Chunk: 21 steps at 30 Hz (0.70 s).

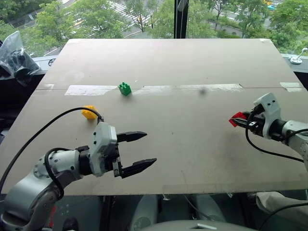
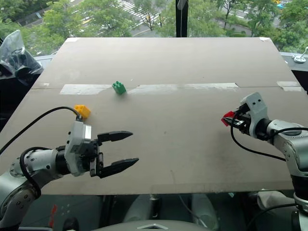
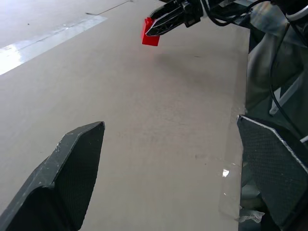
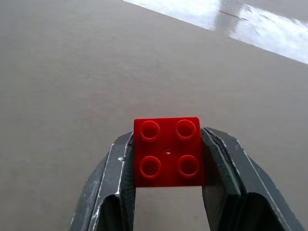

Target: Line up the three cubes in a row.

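Red cube (image 4: 167, 151): your right gripper (image 1: 240, 121) has its fingers clamped on two opposite sides of it, studs facing the wrist camera. It looks lifted clear of the table (image 1: 192, 159), over the right side.
Green cube (image 1: 125, 89): sits on the strip of tape (image 1: 192, 88) that crosses the board, left of centre.
Yellow cube (image 1: 89, 112): rests on the table nearer you than the green one and further left, off the tape, partly behind a black cable (image 1: 57, 118).
Left gripper (image 1: 140, 151): fingers spread wide, nothing between them, hovering over the near left part of the table.
Progress: you have no row yet; all three cubes are well apart.
Left to do, as I judge it: set the red beside the green, probably along the tape, then bring the yellow into line.
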### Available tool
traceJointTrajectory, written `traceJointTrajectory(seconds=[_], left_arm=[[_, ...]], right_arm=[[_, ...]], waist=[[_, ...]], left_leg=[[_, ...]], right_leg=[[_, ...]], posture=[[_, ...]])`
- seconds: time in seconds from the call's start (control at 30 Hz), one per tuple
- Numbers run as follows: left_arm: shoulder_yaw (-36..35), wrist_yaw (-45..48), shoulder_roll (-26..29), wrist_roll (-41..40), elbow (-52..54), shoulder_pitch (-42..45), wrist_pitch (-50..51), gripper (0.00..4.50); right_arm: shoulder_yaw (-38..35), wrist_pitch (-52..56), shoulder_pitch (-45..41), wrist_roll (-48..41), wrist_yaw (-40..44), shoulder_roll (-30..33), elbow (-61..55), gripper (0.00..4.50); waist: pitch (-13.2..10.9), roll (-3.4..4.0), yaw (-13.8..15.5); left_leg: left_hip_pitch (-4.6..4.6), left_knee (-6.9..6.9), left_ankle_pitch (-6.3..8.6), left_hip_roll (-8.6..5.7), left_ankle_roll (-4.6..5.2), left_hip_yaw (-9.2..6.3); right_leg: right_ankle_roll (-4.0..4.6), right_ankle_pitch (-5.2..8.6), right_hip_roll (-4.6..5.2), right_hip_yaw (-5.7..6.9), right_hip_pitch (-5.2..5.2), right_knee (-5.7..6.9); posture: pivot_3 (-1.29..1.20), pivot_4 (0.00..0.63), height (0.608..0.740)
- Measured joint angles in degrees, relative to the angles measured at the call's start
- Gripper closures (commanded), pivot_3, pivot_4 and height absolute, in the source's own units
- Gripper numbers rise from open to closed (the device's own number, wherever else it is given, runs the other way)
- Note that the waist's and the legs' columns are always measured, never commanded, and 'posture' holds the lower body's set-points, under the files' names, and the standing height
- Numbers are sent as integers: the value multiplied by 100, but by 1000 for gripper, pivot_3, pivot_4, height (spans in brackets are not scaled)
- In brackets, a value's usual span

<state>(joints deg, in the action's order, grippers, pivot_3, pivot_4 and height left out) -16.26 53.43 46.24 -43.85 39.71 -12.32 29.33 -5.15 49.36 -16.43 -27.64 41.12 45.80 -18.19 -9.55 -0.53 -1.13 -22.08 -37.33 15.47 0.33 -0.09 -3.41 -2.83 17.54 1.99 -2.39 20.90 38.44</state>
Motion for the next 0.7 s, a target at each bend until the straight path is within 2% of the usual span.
traceJointTrajectory(seconds=[0.13,0.3,0.5,0.7], left_arm=[[-292,191,110,-110,-13,-234,15,0],[-715,268,176,-377,46,-479,81,0],[-957,244,153,-418,240,-850,78,0],[-1206,213,104,-425,294,-1122,30,0]], right_arm=[[888,-640,-472,203,790,64,11,3205],[1732,-1455,-1300,672,1488,-237,727,3205],[2234,-2303,-1777,1159,2162,-447,1705,3205],[2344,-2953,-2091,1519,2498,-789,2621,3205]], waist=[[-2,-4,24],[-3,-6,22],[-3,-6,29],[-3,-5,17]], left_leg=[[-1,-2,0,-1,0,-5],[-2,-1,0,-1,0,-7],[-31,-3,-1,0,-2,-15],[-50,-3,-4,0,-8,-9]], right_leg=[[0,0,1,5,-1,0],[0,0,3,6,-1,-4],[1,-1,16,7,23,-12],[2,-1,14,7,48,-3]], posture=[[0,150,740],[0,150,740],[0,150,740],[0,150,740]])
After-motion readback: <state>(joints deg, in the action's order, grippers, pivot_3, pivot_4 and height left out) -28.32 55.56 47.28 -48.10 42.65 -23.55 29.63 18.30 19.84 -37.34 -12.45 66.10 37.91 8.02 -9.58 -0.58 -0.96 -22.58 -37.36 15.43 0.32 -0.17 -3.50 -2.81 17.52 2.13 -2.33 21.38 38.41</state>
